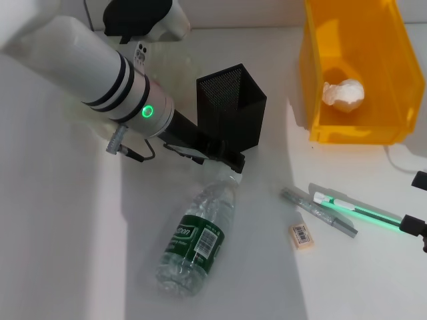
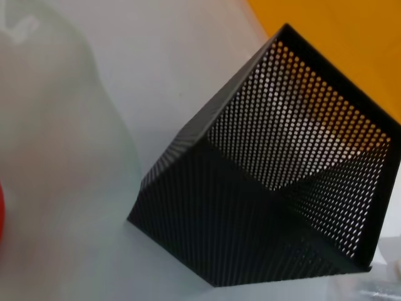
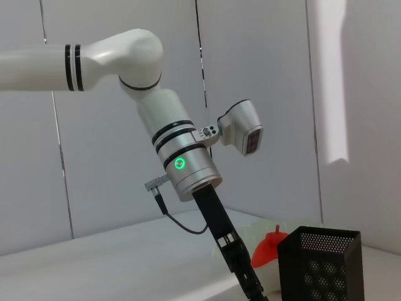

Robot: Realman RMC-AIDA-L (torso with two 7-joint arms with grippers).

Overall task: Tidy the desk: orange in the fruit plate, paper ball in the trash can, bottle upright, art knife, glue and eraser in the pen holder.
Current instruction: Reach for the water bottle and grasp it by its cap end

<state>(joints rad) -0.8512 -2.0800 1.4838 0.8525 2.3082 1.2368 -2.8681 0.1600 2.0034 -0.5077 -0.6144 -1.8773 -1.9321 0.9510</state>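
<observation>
A clear plastic bottle (image 1: 197, 235) with a green label lies on its side on the white desk. My left gripper (image 1: 233, 164) is low at the bottle's neck end, just in front of the black mesh pen holder (image 1: 230, 105), which fills the left wrist view (image 2: 276, 182). The paper ball (image 1: 343, 94) lies inside the yellow trash can (image 1: 320, 127). A grey art knife (image 1: 319, 212), a white and green glue (image 1: 347, 203) and a small eraser (image 1: 301, 236) lie right of the bottle. My right gripper (image 1: 419, 230) shows at the right edge. A red-orange fruit (image 3: 270, 246) rests on a pale plate (image 3: 241, 246).
The left arm (image 1: 100, 70) stretches across the desk from the upper left, hiding what is behind it. A cable (image 1: 137, 155) hangs from its wrist. The trash can stands at the back right, close to the pen holder. A wall panel is behind the desk.
</observation>
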